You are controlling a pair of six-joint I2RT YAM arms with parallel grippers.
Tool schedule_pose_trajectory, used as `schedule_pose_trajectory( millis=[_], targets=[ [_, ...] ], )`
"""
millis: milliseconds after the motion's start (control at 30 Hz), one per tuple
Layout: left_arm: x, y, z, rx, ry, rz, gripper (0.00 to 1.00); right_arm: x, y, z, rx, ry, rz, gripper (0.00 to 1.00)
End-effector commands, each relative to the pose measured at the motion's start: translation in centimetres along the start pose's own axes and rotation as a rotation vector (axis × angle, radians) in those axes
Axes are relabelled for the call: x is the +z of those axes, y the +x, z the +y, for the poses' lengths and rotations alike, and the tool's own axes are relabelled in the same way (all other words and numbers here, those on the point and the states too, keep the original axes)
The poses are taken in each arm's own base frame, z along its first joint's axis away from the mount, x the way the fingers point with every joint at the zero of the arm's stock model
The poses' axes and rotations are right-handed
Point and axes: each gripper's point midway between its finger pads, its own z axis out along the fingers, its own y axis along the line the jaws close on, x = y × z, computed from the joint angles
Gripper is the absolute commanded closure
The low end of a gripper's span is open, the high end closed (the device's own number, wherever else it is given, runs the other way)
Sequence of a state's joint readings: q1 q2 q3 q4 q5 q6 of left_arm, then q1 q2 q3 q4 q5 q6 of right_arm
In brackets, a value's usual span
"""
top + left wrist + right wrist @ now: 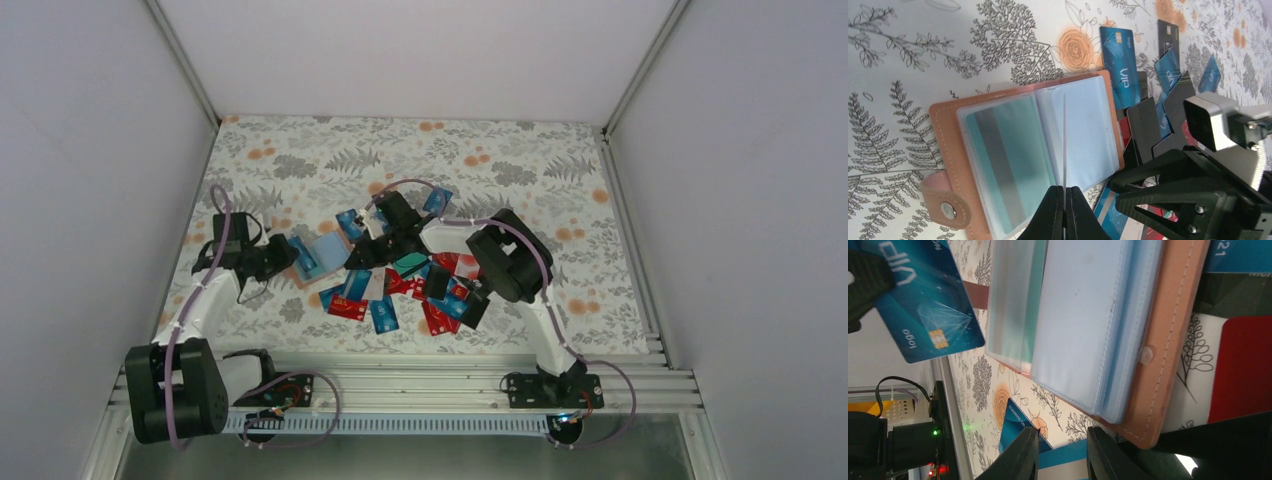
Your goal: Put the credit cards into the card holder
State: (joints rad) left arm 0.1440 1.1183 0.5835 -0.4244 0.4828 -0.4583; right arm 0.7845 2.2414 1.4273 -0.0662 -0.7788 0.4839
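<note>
While the open card holder [948, 125] lay on the desk [450, 150] left of the scattered credit cards [345, 306], our left claw [1065, 192] clenched one blue card. Whether the right claw [1063, 436] gripped anything, we could not tell. A card should enter squarely, we judged.

The tan holder [322, 252] lies open and flat, its clear sleeves facing up, with a teal card [1013, 150] in one. Blue, red and black cards [347, 306] lie heaped at its 3 o'clock.
</note>
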Motion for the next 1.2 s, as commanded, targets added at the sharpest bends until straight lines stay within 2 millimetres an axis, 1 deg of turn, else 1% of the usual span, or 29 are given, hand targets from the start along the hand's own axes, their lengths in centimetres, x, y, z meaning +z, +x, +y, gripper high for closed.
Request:
schedule_pose_trajectory(
  millis=[0,133,200,367,467,700,833,967,1167],
  targets=[
    [0.2,-0.3,-0.2,-0.031,0.032,-0.040,0.98,-1.7,-0.8,2.2,-0.050,-0.037,-0.015,0.73],
    [0.5,-0.1,-0.5,-0.055,0.083,-0.056,0.97,-2.8,-1.7,3.1,-0.058,-0.056,-0.038,0.73],
    [0.8,0.1,-0.5,-0.066,0.094,-0.051,0.98,-3.4,-2.5,3.1,-0.054,-0.061,-0.055,0.73],
    [1.3,0.2,-0.1,-0.077,0.079,-0.057,0.98,-4.3,-4.7,2.7,-0.036,-0.073,-0.098,0.72],
    [1.4,0.1,0.0,-0.077,0.081,-0.069,0.98,-4.4,-5.7,2.2,-0.027,-0.082,-0.108,0.72],
    [2.1,0.3,0.4,-0.087,0.089,-0.066,0.98,-4.1,-7.5,1.3,-0.019,-0.096,-0.116,0.71],
    [2.3,0.3,0.7,-0.091,0.083,-0.068,0.97,-3.5,-8.2,0.7,-0.013,-0.104,-0.111,0.71],
    [2.6,0.6,0.8,-0.097,0.091,-0.063,0.98,-3.0,-8.4,0.0,-0.002,-0.110,-0.104,0.72],
    [3.0,0.8,0.9,-0.107,0.103,-0.056,0.98,-2.1,-7.9,-1.2,0.017,-0.106,-0.088,0.72]
  ],
)
